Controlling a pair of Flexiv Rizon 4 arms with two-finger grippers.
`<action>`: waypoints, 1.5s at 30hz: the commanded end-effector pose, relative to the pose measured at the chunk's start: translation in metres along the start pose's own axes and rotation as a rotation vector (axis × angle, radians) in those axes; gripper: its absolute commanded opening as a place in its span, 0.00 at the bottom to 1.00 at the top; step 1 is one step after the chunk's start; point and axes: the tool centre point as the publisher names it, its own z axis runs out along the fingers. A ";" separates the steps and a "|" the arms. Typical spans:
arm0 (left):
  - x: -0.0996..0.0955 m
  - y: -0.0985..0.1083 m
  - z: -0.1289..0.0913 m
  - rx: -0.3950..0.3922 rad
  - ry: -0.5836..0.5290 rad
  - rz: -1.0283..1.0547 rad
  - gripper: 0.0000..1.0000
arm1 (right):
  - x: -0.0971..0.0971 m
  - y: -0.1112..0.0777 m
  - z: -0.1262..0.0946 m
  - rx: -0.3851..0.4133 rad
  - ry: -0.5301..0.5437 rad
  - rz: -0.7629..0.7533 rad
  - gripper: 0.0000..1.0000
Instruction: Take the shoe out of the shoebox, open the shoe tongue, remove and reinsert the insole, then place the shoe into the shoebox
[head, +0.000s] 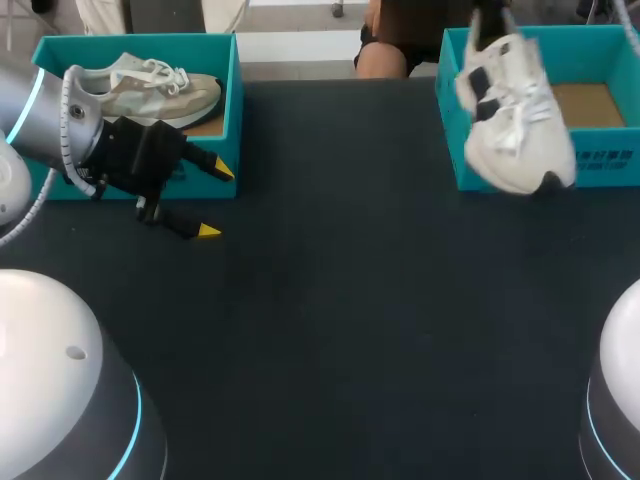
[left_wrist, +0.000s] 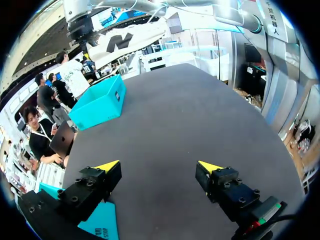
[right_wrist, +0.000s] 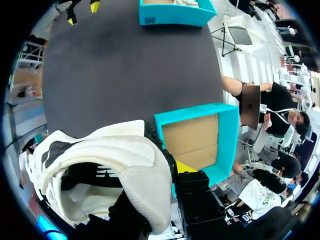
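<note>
1. Dark matte tbl top (head: 340, 300) runs front to back across head view.
2. 2nd teal box (head: 234, 120), open-topped, sits at tbl's far-left corner.
3. Beige sneaker (head: 160, 90) w/ white laces lies inside that box, toe twd its right wall; brown cardboard floor shows beside toe.

- Left gripper (head: 216, 200): yellow-tipped fingers spread apart with nothing between them, just in front of the left shoebox (head: 232, 110).
- Beige shoe (head: 150, 90): lying inside the left shoebox.
- White shoe (head: 515, 115): steeply tilted, overlapping the right shoebox's (head: 610, 165) near left corner.
- Table (head: 350, 300): dark surface.
</note>
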 end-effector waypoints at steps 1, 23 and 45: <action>0.000 0.000 0.001 -0.002 0.002 0.000 1.00 | -0.021 -0.049 0.016 -0.046 -0.002 0.038 0.00; 0.000 0.000 0.001 -0.002 0.002 0.000 1.00 | -0.029 -0.067 0.027 -0.044 0.011 0.101 0.00; 0.000 0.000 0.001 -0.002 0.002 0.000 1.00 | -0.120 -0.216 0.129 0.068 0.114 0.778 0.00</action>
